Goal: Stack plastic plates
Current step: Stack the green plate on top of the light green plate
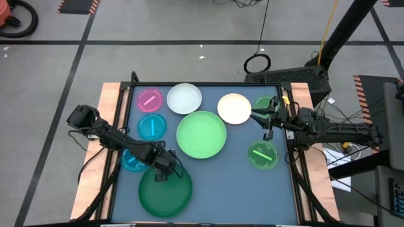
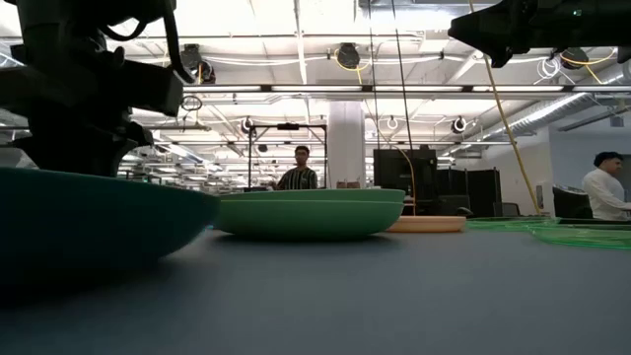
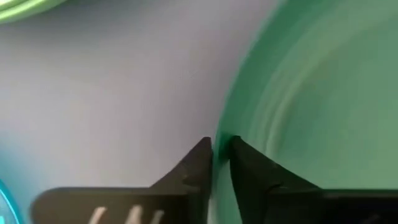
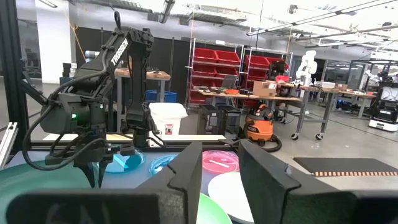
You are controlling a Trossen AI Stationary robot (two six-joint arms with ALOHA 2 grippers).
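A dark green large plate (image 1: pixel 165 189) lies near the table's near edge, and my left gripper (image 1: pixel 163 168) is shut on its far rim. A light green large plate (image 1: pixel 201 134) sits mid-table. White (image 1: pixel 184 98) and cream (image 1: pixel 234 108) plates lie farther back. Small pink (image 1: pixel 149 99), blue (image 1: pixel 151 127) and striped green (image 1: pixel 263 154) plates lie flat, and another blue one (image 1: pixel 131 159) is partly under my left arm. My right gripper (image 1: pixel 260 122) hovers open beside the cream plate, partly hiding a green plate (image 1: pixel 265 103). My left gripper pinches the dark green plate's far rim (image 3: pixel 222 134) between its two fingers (image 3: pixel 199 163), one inside the plate and one outside. It comes slanting down from the table's left side. The low view shows the plate (image 2: pixel 89 222) close to the table; lifted or resting, I cannot tell.
Wooden strips (image 1: pixel 112 107) and a black frame border the blue-grey table top (image 1: pixel 227 189). Bare surface lies near the table's near right corner. People (image 2: pixel 299 170) stand in the room beyond the table's far edge.
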